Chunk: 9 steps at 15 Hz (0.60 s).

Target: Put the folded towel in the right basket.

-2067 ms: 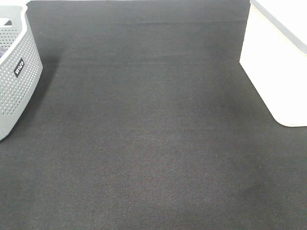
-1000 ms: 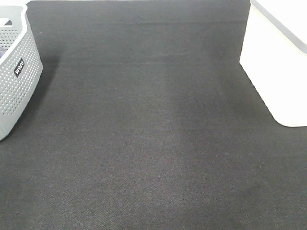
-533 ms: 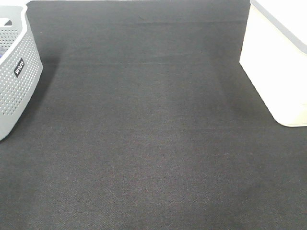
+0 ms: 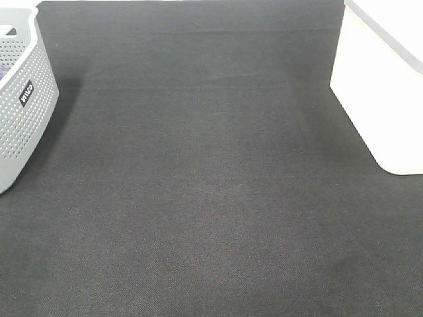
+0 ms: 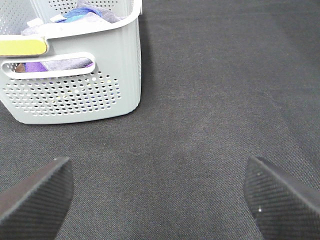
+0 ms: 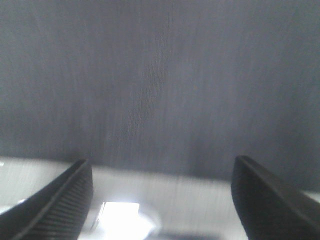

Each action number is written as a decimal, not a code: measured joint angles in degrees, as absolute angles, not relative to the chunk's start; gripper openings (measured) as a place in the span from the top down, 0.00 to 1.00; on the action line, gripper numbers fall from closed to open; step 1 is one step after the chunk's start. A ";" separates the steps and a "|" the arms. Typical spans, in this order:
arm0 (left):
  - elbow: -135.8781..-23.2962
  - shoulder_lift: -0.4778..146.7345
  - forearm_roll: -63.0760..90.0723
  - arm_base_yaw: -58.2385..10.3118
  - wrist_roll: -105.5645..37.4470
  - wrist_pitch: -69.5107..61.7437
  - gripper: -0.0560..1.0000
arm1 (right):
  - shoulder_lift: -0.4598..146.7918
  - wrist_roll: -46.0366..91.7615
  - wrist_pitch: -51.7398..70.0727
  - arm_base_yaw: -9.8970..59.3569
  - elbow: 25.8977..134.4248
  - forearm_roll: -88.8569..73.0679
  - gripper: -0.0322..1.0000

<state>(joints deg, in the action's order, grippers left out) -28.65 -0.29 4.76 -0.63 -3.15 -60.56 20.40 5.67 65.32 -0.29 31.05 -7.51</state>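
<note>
Right basket [image 4: 383, 92] sits apart; both pincers [image 5: 160, 200] [image 6: 162, 192] hover spread, empty.

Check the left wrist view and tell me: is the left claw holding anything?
No. The left claw is open, its two fingers wide apart over the bare dark mat, short of the grey basket.

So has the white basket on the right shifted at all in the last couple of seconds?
No. The white basket sits at the same spot on the black mat, same gap from the grey basket.
</note>
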 joint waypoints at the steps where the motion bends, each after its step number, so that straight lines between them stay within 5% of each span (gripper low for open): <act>1: -28.65 -0.29 4.76 -0.63 -3.15 -60.56 0.12 | 15.41 6.36 64.92 -0.29 31.00 -7.51 0.27; 9: -28.65 -0.29 4.76 -0.63 -3.15 -60.56 0.12 | -0.40 8.14 61.59 -0.29 28.99 -6.59 0.27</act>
<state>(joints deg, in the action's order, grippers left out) -28.65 -0.29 4.76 -0.63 -3.15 -60.56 -0.40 8.14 61.59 -0.29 28.99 -6.59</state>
